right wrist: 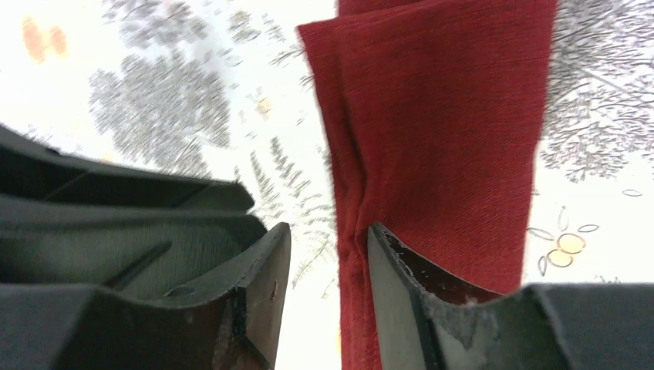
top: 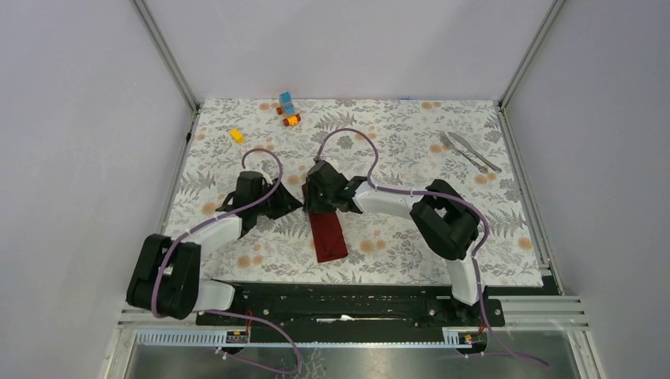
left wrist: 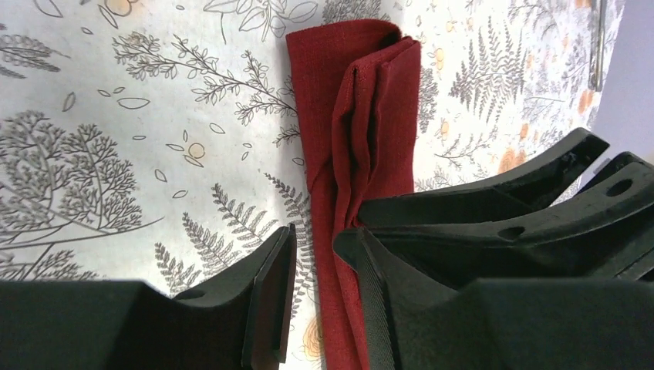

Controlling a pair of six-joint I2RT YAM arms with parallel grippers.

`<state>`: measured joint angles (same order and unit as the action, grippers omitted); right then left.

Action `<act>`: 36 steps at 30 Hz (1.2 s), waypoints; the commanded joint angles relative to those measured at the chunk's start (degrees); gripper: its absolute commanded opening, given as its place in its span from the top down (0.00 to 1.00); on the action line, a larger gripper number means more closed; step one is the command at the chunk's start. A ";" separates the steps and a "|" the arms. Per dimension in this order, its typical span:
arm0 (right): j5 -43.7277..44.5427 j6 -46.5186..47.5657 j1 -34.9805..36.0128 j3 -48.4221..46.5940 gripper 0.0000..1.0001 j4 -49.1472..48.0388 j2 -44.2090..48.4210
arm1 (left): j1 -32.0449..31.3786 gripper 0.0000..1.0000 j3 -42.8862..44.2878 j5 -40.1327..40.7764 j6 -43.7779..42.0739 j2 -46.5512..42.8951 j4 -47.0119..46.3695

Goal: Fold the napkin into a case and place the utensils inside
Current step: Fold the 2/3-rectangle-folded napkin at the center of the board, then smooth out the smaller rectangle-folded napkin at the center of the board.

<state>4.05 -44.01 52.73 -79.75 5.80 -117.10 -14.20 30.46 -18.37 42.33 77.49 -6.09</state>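
Nearest the arm bases, the near end of the napkin (top: 330, 241) was seen lying flat on the patterned table (top: 411, 260). It was folded into a narrow dark red strip that reached back from under both sets of jaws. The left gripper (top: 283, 202) was held low just to the left of the strip, and the right gripper (top: 320, 193) was set over its far end.

In the left wrist view, the jaws of the left gripper (left wrist: 318, 293) were parted, with the strip's left edge running up through the gap. One finger (left wrist: 266, 308) was placed over bare table and the other over the napkin (left wrist: 362, 116). Its layered folds were stacked just beyond the fingertips, and nothing was clamped.

In the right wrist view, the jaws of the right gripper (right wrist: 328, 293) were likewise spread apart. A raised crease of the napkin (right wrist: 447, 116) was laid in the gap against the finger (right wrist: 401, 308) on that view's right, unpinched.

Farther back, well apart to the right of the right jaws, the utensils (top: 469, 151) were laid side by side. Beyond the left jaws a yellow block (top: 236, 135) was seen, and farther still the blue and orange blocks (top: 287, 109) near the far edge.
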 commanded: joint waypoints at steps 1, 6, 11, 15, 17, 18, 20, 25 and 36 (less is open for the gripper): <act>-14.36 4.93 -2.62 2.14 0.51 -5.12 6.79 | 0.74 0.59 0.06 1.51 -1.46 -5.26 3.66; -24.18 3.17 -6.87 11.63 0.50 -12.54 11.52 | 0.75 0.55 2.39 -10.40 -1.33 -3.87 -0.80; -31.24 -2.55 -10.65 21.03 0.53 -25.42 13.14 | 0.40 0.59 4.21 -17.76 2.27 0.73 -8.91; -32.11 -3.30 -10.76 22.94 0.75 -27.17 12.03 | -1.41 0.73 6.73 -17.93 3.19 6.38 -12.07; -33.39 -4.92 -10.72 24.02 0.80 -29.56 10.93 | -1.89 0.79 9.07 -18.71 3.60 11.17 -11.50; -34.13 -5.95 -10.65 24.55 0.82 -31.05 10.39 | -1.97 0.81 10.09 -18.96 3.79 13.38 -11.34; -34.96 -7.40 -10.17 25.82 0.85 -33.17 9.61 | -1.97 0.85 11.49 -17.14 3.74 16.83 -11.13; -35.41 -9.86 -8.14 29.32 0.86 -36.70 7.84 | -1.89 0.87 16.36 -11.66 -0.53 23.55 -5.62; -37.11 -10.05 -2.15 38.89 0.85 -39.77 5.32 | -0.99 0.89 20.04 -2.98 -5.14 29.59 0.05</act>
<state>-30.68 -54.22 48.62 -45.39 -32.82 -111.07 -16.12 47.83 -29.87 41.78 103.42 -8.03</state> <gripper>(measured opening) 0.146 0.112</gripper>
